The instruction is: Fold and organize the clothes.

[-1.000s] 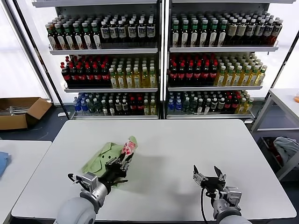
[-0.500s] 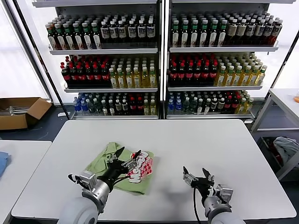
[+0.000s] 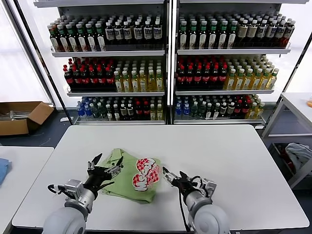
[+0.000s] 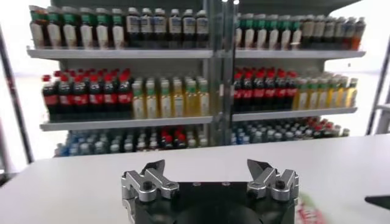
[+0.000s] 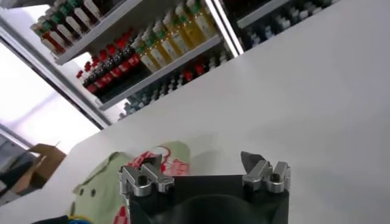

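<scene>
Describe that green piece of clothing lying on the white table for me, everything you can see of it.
The light green soft fabric short-sleeved shirt lies loosely folded and rumpled on the white table, toward the robot's left side. A red-and-white print faces up on its right part; the rest is plain green with creases. The left end effector hovers open at its left edge, the right end effector open just beside its right edge. Neither grips it.

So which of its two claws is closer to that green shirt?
The right. The left gripper hovers open higher up, over the green shirt's left edge. The right gripper, also open, sits just off the shirt's right edge, over bare table.
</scene>
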